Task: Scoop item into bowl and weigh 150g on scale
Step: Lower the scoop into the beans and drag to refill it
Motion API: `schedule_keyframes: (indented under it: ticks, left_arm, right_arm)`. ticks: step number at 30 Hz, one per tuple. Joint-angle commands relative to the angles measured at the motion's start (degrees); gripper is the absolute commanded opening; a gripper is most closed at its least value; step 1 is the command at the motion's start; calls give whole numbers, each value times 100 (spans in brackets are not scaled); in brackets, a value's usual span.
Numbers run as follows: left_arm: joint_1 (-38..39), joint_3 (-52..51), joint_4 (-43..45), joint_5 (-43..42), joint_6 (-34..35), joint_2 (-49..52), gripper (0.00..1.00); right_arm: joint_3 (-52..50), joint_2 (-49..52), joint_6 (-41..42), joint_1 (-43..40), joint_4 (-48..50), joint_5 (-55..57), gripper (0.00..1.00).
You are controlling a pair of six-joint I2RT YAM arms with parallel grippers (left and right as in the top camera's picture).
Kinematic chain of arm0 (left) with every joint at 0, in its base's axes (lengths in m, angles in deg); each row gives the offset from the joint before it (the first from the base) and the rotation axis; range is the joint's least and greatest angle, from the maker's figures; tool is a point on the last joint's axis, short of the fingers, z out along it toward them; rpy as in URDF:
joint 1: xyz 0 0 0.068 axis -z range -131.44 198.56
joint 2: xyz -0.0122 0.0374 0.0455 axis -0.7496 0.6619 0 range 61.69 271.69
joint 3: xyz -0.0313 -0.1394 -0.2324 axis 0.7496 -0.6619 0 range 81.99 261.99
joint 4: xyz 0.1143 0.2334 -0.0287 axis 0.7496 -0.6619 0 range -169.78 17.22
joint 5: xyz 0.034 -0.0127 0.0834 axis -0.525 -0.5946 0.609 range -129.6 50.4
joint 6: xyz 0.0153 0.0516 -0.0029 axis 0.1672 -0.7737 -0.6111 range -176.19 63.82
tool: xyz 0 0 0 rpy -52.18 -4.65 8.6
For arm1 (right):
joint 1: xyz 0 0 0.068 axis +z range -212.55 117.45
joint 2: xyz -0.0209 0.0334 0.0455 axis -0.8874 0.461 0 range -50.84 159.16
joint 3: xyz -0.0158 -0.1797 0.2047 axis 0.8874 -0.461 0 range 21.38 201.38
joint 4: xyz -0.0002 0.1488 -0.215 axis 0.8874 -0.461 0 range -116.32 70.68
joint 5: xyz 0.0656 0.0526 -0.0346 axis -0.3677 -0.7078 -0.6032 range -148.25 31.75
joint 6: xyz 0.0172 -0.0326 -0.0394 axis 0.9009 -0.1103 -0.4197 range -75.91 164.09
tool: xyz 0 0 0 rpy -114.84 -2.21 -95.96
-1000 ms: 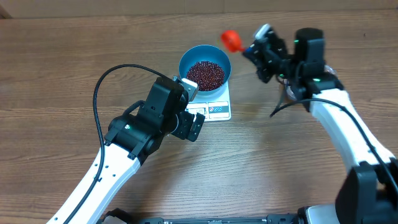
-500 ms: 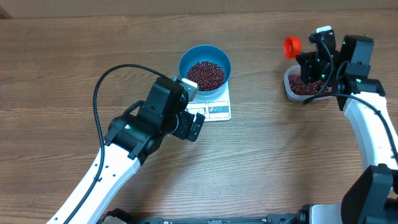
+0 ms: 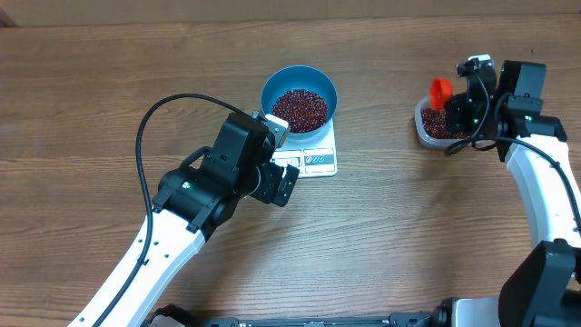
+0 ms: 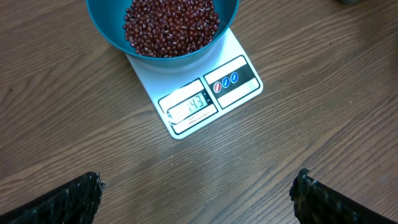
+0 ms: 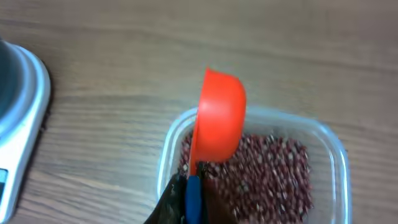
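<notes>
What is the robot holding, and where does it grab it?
The right gripper holds the red scoop by its handle. The left gripper holds nothing.

The left arm [image 3: 172, 227] reaches in from the near left of the scale [image 3: 318, 162], its wrist angled down by the scale's near edge. The left gripper [image 4: 196, 198] hangs just short of the scale, jaws spread wide and empty. The right arm [image 3: 536, 182] extends well to the right of the scale. The right gripper [image 3: 461, 109] points toward the scale, clamped tight on a scoop [image 5: 217, 118] by its handle.
</notes>
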Motion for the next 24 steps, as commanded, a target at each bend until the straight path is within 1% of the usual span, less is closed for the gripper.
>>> schedule_keyframes:
  ticks: [1, 6, 14, 20, 24]
  left_arm:
    - [-4, -22, -4, -46, -87, 33, 100]
    - [-4, -22, -4, -46, -87, 33, 100]
    - [-4, -22, -4, -46, -87, 33, 100]
    - [-4, -22, -4, -46, -87, 33, 100]
    - [-4, -22, -4, -46, -87, 33, 100]
  right_arm:
    - [9, -46, 22, -17, -175, 560, 4]
    - [2, -33, 22, -17, -420, 815, 4]
    - [2, 22, 22, -17, -544, 811, 4]
    - [2, 466, 33, -17, -715, 807, 4]
    - [2, 533, 66, -17, -704, 767, 4]
